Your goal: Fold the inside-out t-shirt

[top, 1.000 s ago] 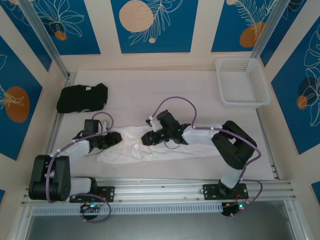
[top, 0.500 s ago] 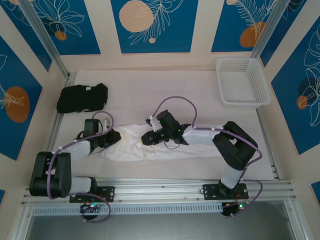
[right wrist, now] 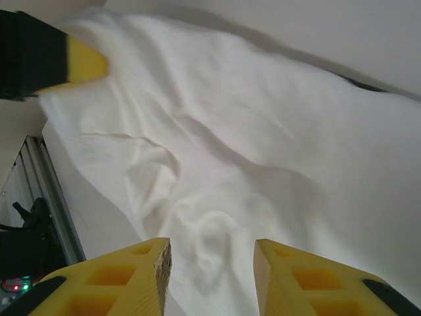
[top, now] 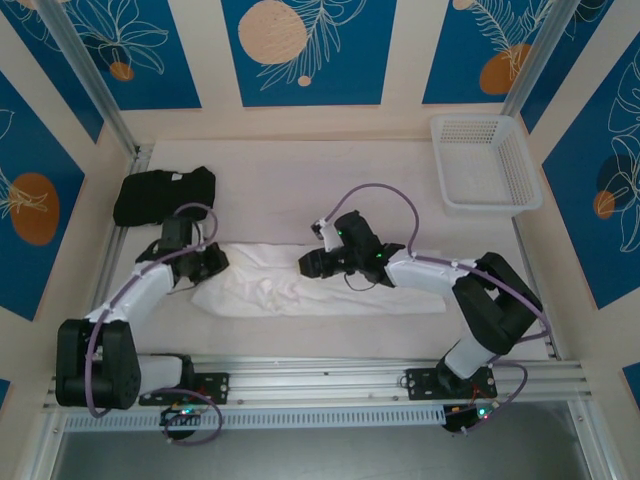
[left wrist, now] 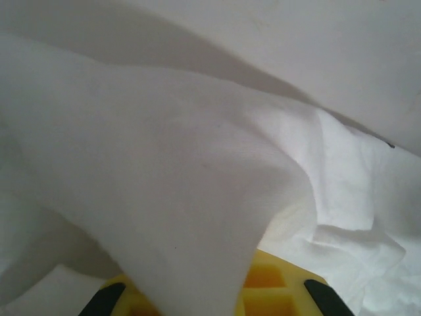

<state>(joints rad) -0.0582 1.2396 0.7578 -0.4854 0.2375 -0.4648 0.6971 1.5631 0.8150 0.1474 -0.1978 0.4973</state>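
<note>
Across the middle of the pale bench [top: 300,190], seen from above, we find the thin, wrinkled white cotton t-shirt [top: 330,295]. It lies as a long, rumpled band running from 9 o'clock toward 3 o'clock, nearer the arms' bases than the far wall.

At its 9 o'clock end sits the left end effector [top: 210,262], clenched. From its own wrist camera, a fold of cloth rises off the yellow fingers [left wrist: 276,286] and drapes over them. We take it to be grasping the shirt's edge, though the pinch itself is hidden under the fabric. The right wrist camera catches one yellow fingertip [right wrist: 82,62] of that end effector against the shirt's far corner, at about 10 o'clock of that view.

The right end effector [top: 312,266] is over the shirt's far edge near the middle of the band, pointing toward 9 o'clock. Its yellow fingers [right wrist: 125,280] stand apart, released, with creased cloth showing in the gap between them and nothing gripped.

At 10 o'clock on the bench, apart from the shirt, lies a black folded garment [top: 165,195]. At 2 o'clock, in the far right corner, stands a white plastic mesh basket [top: 492,206].
</note>
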